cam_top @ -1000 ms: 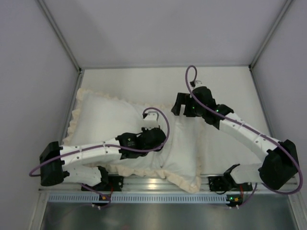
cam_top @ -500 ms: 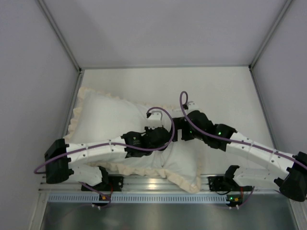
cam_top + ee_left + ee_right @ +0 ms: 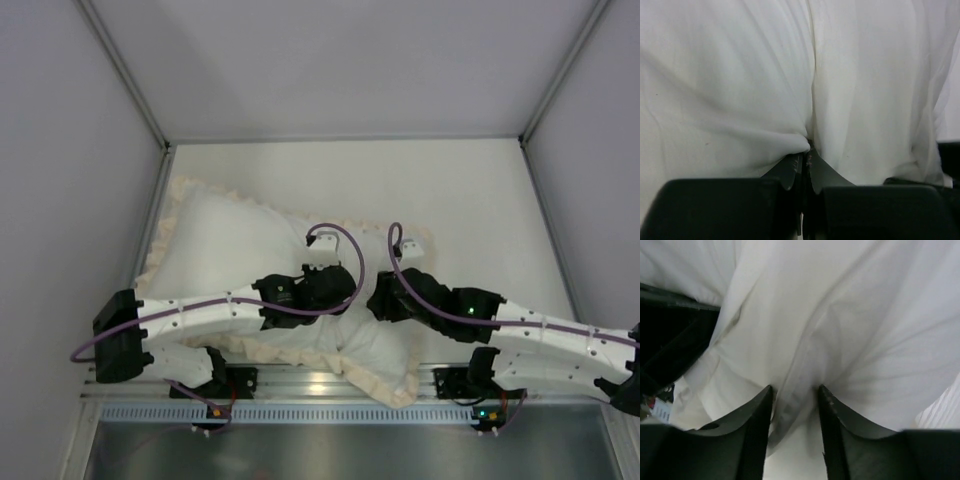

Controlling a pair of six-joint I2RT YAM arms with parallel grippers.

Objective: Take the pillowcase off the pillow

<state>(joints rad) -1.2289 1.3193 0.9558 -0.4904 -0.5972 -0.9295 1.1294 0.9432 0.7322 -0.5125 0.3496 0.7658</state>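
The pillowcase (image 3: 215,250) lies white face up on the left half of the table, its cream ruffled border (image 3: 390,385) all round. The pillow is hidden inside it. My left gripper (image 3: 350,290) rests on the middle of the case, shut on a pinch of white fabric (image 3: 807,147). Just to its right, my right gripper (image 3: 372,300) presses down on the same cloth. In the right wrist view its jaws (image 3: 795,388) stand a little apart, with a raised fold of the pillowcase (image 3: 800,355) between the tips.
The left arm (image 3: 200,315) lies across the near part of the pillowcase. A metal rail (image 3: 330,382) runs along the near edge. Grey walls close in the table (image 3: 480,200) at the left, back and right.
The right arm swung from the back right down onto the pillowcase beside the left gripper, and its jaws closed in on a fold. The left gripper kept its grip.
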